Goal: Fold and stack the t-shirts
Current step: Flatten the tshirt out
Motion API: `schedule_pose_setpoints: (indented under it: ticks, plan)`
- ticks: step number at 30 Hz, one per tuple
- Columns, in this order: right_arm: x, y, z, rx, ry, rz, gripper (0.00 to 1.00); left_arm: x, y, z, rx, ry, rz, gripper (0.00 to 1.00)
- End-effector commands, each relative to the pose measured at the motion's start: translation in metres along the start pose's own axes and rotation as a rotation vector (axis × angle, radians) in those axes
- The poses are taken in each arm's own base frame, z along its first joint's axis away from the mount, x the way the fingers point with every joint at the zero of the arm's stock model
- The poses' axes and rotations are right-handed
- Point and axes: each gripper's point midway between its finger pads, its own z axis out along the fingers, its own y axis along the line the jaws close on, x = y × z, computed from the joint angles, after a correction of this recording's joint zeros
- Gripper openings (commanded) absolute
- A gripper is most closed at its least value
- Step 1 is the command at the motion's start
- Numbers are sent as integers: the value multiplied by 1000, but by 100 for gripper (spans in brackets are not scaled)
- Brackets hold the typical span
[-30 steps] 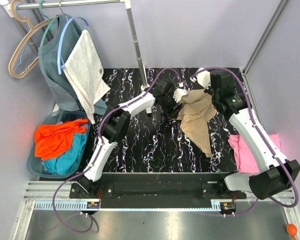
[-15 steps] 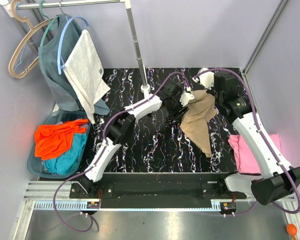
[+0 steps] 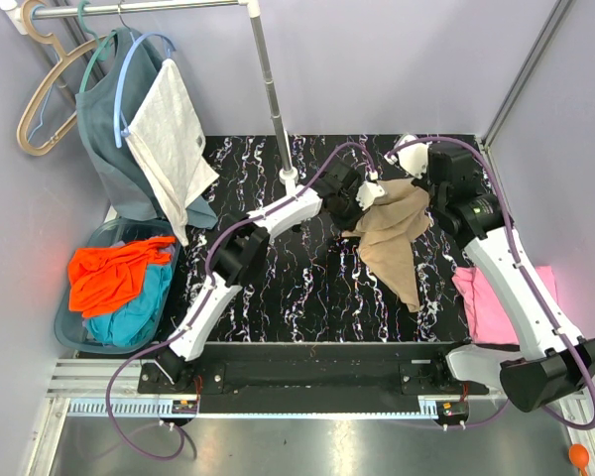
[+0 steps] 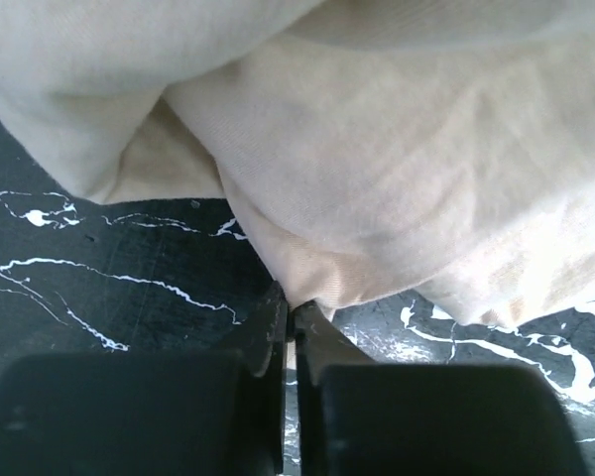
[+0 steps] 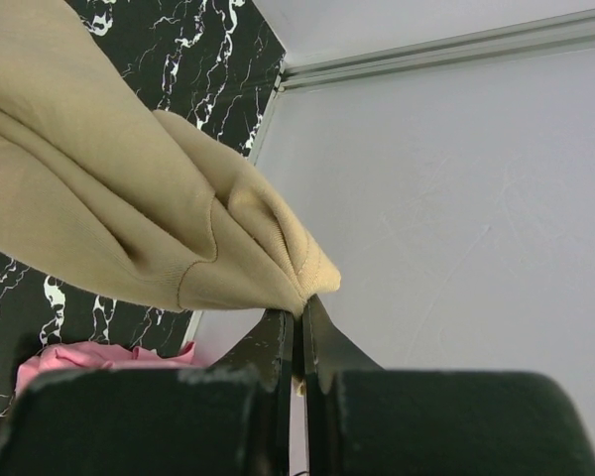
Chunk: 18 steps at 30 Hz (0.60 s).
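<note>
The tan t-shirt (image 3: 392,236) hangs bunched over the back of the black marbled table (image 3: 297,288), its tail trailing toward the front. My left gripper (image 3: 365,201) is shut on its left edge; in the left wrist view the jaws (image 4: 291,309) pinch a fold of tan cloth (image 4: 397,198). My right gripper (image 3: 420,188) is shut on the shirt's upper right corner, and the right wrist view shows the ribbed hem (image 5: 178,218) clamped at the fingertips (image 5: 299,309). A pink t-shirt (image 3: 484,297) lies at the table's right edge, partly under the right arm. Orange (image 3: 107,273) and teal (image 3: 131,312) t-shirts fill a basket.
The grey basket (image 3: 69,332) stands left of the table. A clothes rack pole (image 3: 270,89) rises at the table's back left, with hangers and grey-blue and white garments (image 3: 169,134) on the rail. Walls close in behind and at the right (image 5: 456,178).
My left gripper moved right to the tan shirt's edge and shut on it. The right arm shifted slightly right, still holding the shirt's corner.
</note>
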Motion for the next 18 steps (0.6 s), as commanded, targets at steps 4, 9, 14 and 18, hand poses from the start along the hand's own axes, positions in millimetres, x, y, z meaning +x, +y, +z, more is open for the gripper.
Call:
schedule_pose_setpoints:
  ticks: [4,9,14,18]
  plan:
    - [6,-8,-11,24,-12,21,0,-19,18,-18,-112,-28,17,0]
    - [-3,10,-2,-37,-43,87,0,-47,29,-81,-265,-72,37,0]
    - [-20,2,2,-39,-73,140,0,-78,34,-192,-492,-149,71,0]
    - [-32,-14,2,-12,-94,172,0,-77,29,-258,-623,-165,109,0]
